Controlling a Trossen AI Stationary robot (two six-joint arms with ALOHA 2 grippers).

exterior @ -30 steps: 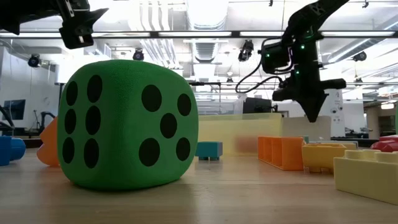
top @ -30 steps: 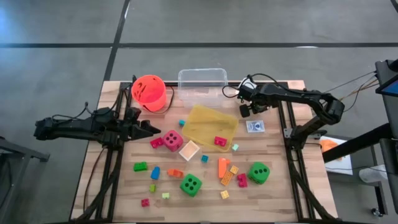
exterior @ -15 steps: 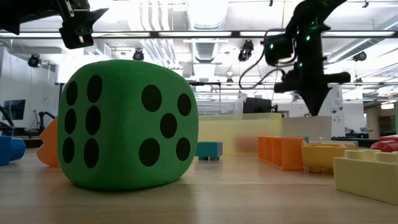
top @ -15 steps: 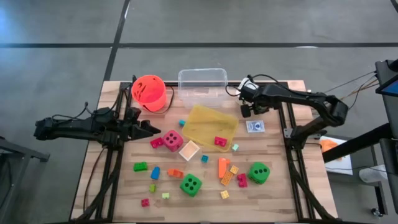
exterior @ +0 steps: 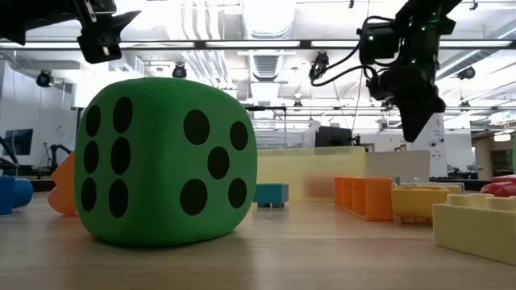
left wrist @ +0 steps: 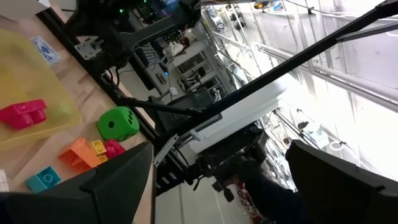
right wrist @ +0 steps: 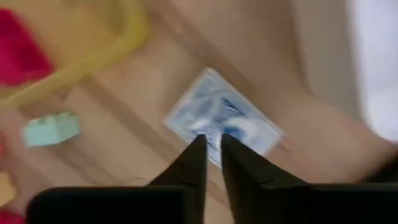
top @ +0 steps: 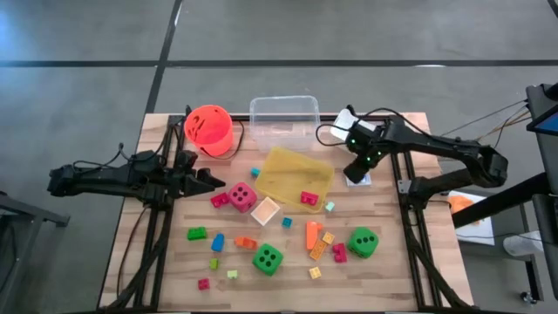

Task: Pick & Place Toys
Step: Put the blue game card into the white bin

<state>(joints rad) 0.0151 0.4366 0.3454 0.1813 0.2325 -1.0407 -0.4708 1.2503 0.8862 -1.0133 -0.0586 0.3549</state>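
Toys lie scattered over the pale wooden table (top: 384,288): small bright plastic blocks that should be light, stiff and a little slick, best pinched across two flat sides, and soft-looking dotted dice too broad for a narrow pinch, likely needing wide jaws across opposite faces. One green dotted die (top: 268,258) sits near the front edge, another green die (top: 364,242) to its right, and a pink dotted die (top: 242,196) lies mid-table just beside the left gripper (top: 212,178), whose jaws stand spread with nothing between them. The right gripper (right wrist: 210,149) hangs above a small blue-and-white printed card (right wrist: 222,119) lying flat on the wood; its fingers are nearly together with a thin gap and hold nothing. A pale mint block (right wrist: 52,128) lies near the card, beside the translucent yellow tray (top: 296,174), which holds a red block (top: 309,198). A round orange bucket (top: 208,129) and a clear plastic bin (top: 283,118) stand at the back. The card is thin and flat, hard to lift, and the tray's rim crowds any approach to the mint block.
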